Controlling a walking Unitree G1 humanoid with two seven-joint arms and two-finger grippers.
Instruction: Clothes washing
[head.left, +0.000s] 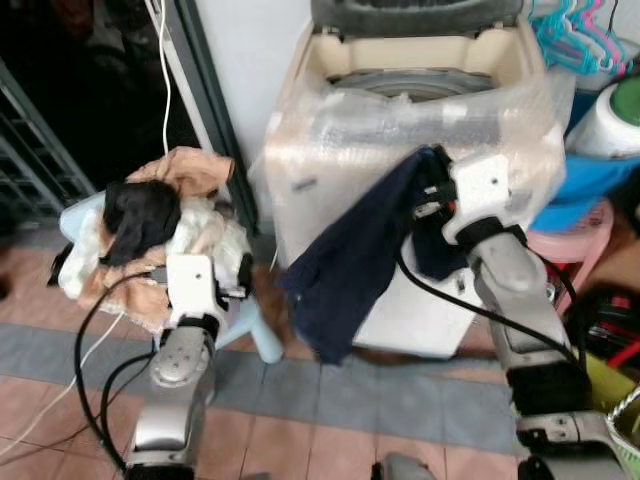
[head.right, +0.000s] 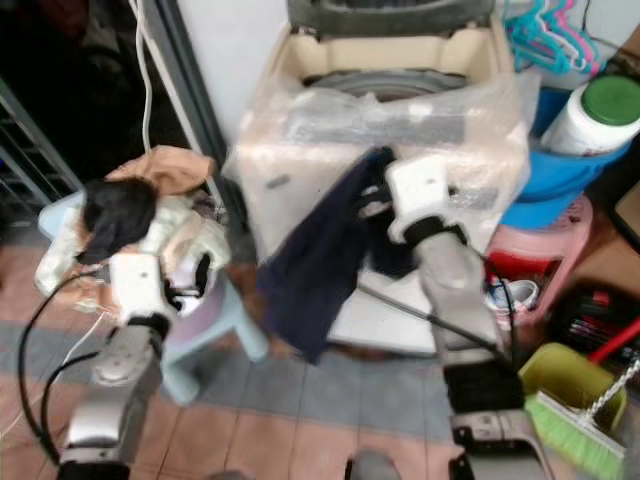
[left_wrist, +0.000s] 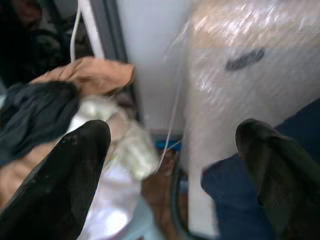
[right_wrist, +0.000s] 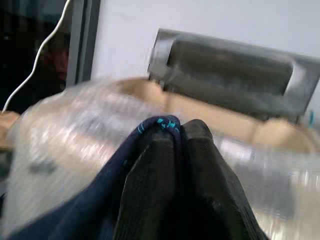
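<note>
The washing machine (head.left: 420, 150) is the landmark here. It is a cream top-loader, its front wrapped in clear bubble plastic, and its grey lid (right_wrist: 227, 67) stands open at the back.

The right pincer (right_wrist: 182, 132) is in front of the machine, at the height of its upper front edge. Its two black fingers (right_wrist: 150, 185) are pressed together and they pinch a dark blue garment (head.left: 360, 260) at a corner with light blue stitching. The garment hangs down from this grip along the front of the machine, and its lower end is above the floor.

To the left of the machine stands a small light blue stool (head.left: 255, 330) with a pile of clothes (head.left: 165, 235) on it. In the pile I see a peach cloth (head.left: 190, 168), a black piece (head.left: 140, 215) on top of it, and pale pieces lower. The left pincer (left_wrist: 175, 165) is just in front of this pile, and its fingers (left_wrist: 70, 175) are spread wide with nothing between them.

To the right of the machine there are turquoise and pink hangers (head.left: 585, 35), a white bottle with a green cap (head.right: 595, 110), a blue basin (head.right: 560, 175) and a pink basin (head.left: 580, 235). Lower on that side is a green dustpan with a brush (head.right: 575, 415).

The floor (head.left: 330, 420) before the machine has reddish and grey tiles.
</note>
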